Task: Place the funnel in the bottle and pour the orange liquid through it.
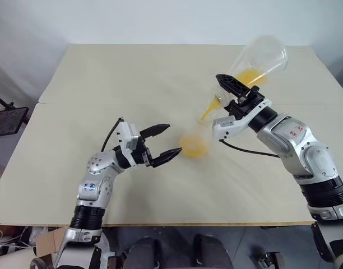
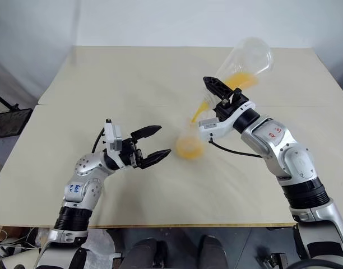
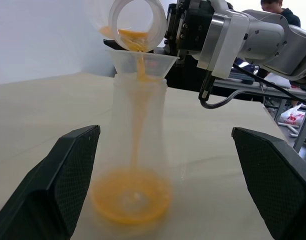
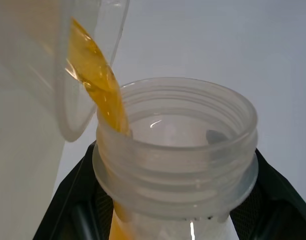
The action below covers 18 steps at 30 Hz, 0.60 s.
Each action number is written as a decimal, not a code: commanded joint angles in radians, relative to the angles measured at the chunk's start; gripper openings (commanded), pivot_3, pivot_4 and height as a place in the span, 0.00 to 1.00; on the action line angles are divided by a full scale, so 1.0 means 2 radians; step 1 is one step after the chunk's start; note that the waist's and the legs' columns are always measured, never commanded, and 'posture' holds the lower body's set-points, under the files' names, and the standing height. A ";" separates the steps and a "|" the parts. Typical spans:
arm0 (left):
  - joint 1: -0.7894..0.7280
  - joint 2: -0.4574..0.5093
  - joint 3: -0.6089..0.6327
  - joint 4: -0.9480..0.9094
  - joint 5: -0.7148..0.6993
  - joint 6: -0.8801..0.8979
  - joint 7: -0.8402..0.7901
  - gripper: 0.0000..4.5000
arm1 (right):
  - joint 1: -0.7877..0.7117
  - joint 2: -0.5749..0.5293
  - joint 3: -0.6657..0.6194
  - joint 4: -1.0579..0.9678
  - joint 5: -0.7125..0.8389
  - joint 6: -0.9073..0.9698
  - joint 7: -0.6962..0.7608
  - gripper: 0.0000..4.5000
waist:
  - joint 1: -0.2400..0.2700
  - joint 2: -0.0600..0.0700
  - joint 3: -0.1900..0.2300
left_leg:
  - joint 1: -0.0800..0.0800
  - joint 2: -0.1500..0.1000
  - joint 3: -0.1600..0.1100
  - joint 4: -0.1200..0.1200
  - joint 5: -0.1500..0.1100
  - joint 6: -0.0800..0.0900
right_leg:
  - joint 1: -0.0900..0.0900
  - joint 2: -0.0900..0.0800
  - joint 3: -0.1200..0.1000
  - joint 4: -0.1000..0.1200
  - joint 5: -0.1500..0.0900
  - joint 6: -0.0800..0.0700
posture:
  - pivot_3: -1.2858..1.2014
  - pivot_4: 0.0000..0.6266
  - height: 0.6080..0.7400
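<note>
The right gripper [image 1: 234,92] is clamped on the big clear jug [image 1: 260,60], tipping orange liquid [image 3: 138,100] into the funnel [image 3: 142,62] on the bottle [image 3: 135,160]. The left gripper [image 1: 165,141] waits beside the bottle, fingers apart.

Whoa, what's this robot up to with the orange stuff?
It is pouring. The right gripper is shut on a large clear pouring vessel, tipped so that the orange liquid runs from its mouth into the funnel seated in the neck of the bottle. The bottle stands on the table, with an orange pool already gathered at its bottom and some liquid left in the vessel. The left gripper is open just beside the bottle, its fingers not touching it.
</note>
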 commanded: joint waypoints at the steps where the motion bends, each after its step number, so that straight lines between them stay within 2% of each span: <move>1: -0.007 -0.009 0.004 -0.003 -0.002 -0.016 0.009 1.00 | -0.011 -0.010 -0.013 -0.017 -0.005 -0.001 -0.015 0.55 | 0.000 0.000 0.000 | 0.000 0.000 0.000 0.000 0.000 0.000 | 0.000 0.000 0.000 0.000 0.000 0.000 | 0.52 0.24 1.00; 18: -0.013 -0.013 0.000 0.011 0.000 -0.036 0.011 1.00 | -0.013 -0.018 -0.016 -0.017 -0.013 -0.013 -0.023 0.55 | 0.000 0.000 0.000 | 0.000 0.000 0.000 0.000 0.000 0.000 | 0.000 0.000 0.000 0.000 0.000 0.000 | 0.52 0.24 1.00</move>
